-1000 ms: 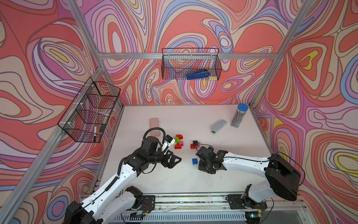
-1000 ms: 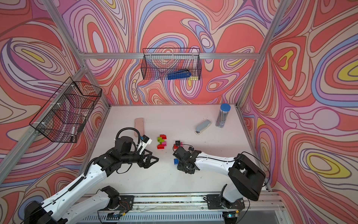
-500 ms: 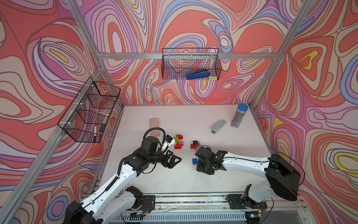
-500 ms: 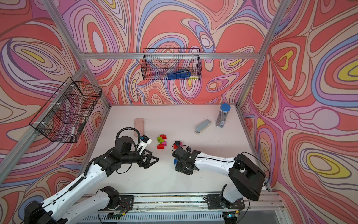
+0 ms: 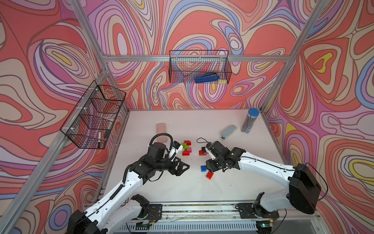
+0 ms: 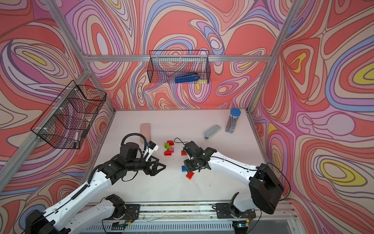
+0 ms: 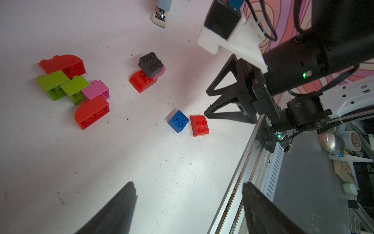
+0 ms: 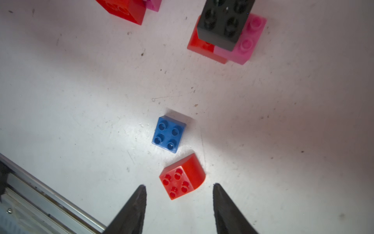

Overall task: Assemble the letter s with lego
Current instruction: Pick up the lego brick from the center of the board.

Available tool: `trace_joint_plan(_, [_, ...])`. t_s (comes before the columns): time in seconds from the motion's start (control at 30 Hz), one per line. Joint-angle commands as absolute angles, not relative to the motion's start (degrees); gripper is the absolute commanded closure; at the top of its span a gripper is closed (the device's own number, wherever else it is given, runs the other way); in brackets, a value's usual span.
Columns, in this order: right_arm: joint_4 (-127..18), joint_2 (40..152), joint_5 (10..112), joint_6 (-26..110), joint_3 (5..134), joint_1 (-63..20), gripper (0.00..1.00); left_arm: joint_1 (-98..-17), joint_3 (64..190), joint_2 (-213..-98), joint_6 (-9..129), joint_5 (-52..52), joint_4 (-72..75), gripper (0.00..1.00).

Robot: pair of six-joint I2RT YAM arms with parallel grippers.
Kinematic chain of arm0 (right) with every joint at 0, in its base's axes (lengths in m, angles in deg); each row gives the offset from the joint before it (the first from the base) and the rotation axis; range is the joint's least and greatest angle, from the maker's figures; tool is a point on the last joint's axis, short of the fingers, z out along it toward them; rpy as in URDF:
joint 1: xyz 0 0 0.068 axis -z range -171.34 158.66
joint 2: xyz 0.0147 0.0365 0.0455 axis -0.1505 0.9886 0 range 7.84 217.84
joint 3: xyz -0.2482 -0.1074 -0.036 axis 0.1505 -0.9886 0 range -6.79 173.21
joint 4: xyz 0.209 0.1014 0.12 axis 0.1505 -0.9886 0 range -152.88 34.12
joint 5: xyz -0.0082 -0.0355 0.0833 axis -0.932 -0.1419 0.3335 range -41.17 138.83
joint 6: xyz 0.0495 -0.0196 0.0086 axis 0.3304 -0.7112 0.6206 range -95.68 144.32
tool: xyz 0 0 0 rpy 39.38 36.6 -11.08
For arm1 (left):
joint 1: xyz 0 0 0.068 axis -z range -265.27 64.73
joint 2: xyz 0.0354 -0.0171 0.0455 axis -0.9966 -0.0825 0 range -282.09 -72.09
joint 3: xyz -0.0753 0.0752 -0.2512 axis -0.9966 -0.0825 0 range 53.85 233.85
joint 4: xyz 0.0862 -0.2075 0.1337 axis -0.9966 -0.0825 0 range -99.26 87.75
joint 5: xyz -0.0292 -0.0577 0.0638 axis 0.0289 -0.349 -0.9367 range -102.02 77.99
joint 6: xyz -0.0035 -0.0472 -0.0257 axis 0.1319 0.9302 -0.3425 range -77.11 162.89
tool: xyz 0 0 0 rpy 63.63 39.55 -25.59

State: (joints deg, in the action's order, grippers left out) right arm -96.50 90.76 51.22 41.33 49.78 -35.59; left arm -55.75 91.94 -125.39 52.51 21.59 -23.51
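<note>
Your right gripper (image 8: pixel 179 187) has its jaws spread. The loose red lego (image 8: pixel 182 177), the one with a curved side, lies studs up on the table (image 8: pixel 60 101) just off the tips. Bare table shows on either side of it, so nothing is pinched. Only the right wrist view gives you those gaps; in both top views the brick simply sits beside the gripper's body.

Your left gripper (image 7: pixel 188 187) is spread wide and empty, well apart from every brick.

Just beyond the red piece sits the blue lego (image 8: pixel 169 133), near it but not touching. Farther on, the black lego (image 8: pixel 222 20) is stacked across a red and a pink brick. The left wrist view shows that stack whole, while the top right view hides most of it behind the right wrist.

Farther still lies the cluster (image 7: pixel 74 87) of red, lime green and pink bricks, packed side by side; the right wrist view catches only its corner.

Near the back are the stapler (image 5: pixel 228 131) and the pink case (image 5: pixel 162 132).
</note>
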Motion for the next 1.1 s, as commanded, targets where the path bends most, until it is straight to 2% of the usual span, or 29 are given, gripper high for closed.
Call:
trace_joint_plan(0.0, [-102.02,94.81,51.22,23.41,55.85,-34.54,0.44,-56.13,91.67,-124.31,51.79,21.6,-24.57,0.16])
trace_joint_plan(0.2, [-97.7,90.7,44.5,8.57,50.92,-34.1,0.4,-56.11,91.99,-124.46,51.33,21.08,-24.58,0.16])
trace_joint_plan(0.4, [-91.63,84.63,44.26,-7.86,40.63,-33.38,0.34,-56.17,92.52,-124.48,50.46,20.97,-25.63,0.16])
trace_joint_plan(0.5, [-90.01,82.13,47.36,-12.86,37.42,-32.65,0.33,-56.14,92.47,-124.3,50.44,21.02,-25.56,0.15])
trace_joint_plan(0.83, [-88.49,88.55,54.41,-19.04,38.14,-32.65,0.32,-56.23,92.49,-124.3,50.27,21.3,-25.62,0.15])
trace_joint_plan(1.07, [-87.19,92.13,55.31,-21.74,38.88,-32.85,0.31,-56.2,92.26,-124.23,50.53,21.24,-25.36,0.15])
